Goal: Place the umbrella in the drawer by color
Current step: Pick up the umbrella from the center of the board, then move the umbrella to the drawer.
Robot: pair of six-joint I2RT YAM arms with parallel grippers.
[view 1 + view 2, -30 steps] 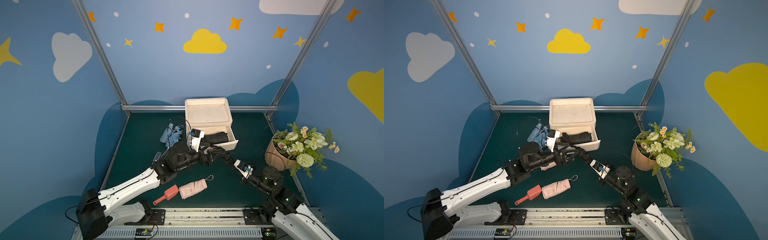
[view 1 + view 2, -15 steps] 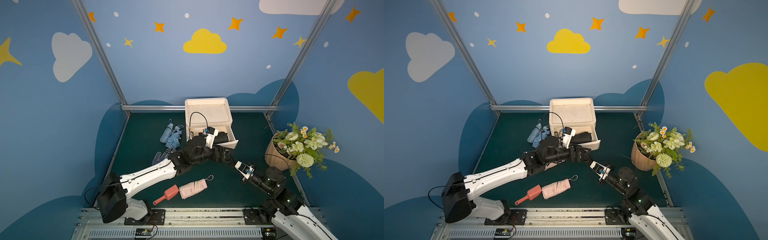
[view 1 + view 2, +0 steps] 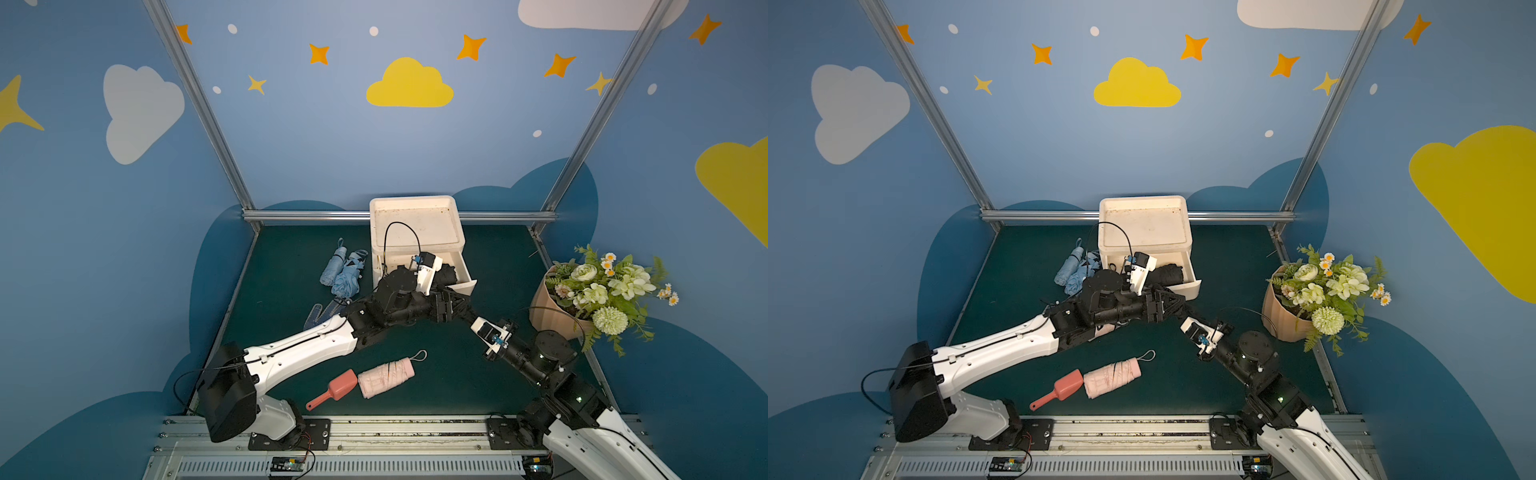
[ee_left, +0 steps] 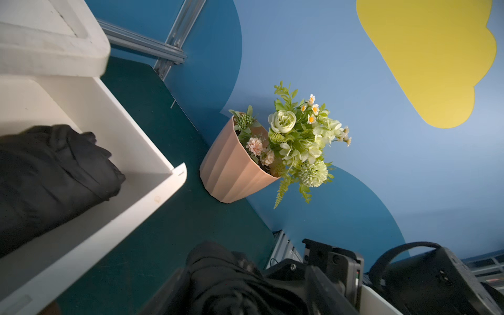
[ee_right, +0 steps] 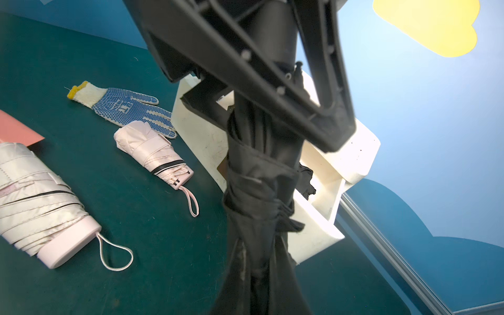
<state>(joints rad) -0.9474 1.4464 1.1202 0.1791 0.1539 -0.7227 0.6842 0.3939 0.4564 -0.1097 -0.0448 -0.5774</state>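
Transfer of the black umbrella (image 5: 261, 191) looks to be taking place just in front of the open drawer (image 3: 463, 270). The right gripper (image 3: 473, 318) is clenching one end of it, and the left gripper (image 3: 451, 305) is straddling the other end, its fingers (image 5: 261, 76) lying on either side of the folded cloth. Whether those fingers are pinching or only flanking it, I cannot tell.

Doing this well probably means the left gripper is squeezing down on the tightly strapped part, not on the loose folds, which are likely to slip. The right gripper should be letting go only once that hold is firm, or the bundle may sag or drop onto the mat.

From there the umbrella needs lifting clear of the drawer's front wall and laying lengthwise beside the other black umbrella (image 4: 54, 177), which is lying inside. The pink umbrellas (image 5: 152, 152) and the blue umbrellas (image 3: 340, 274) are lying outside, well clear of this move.
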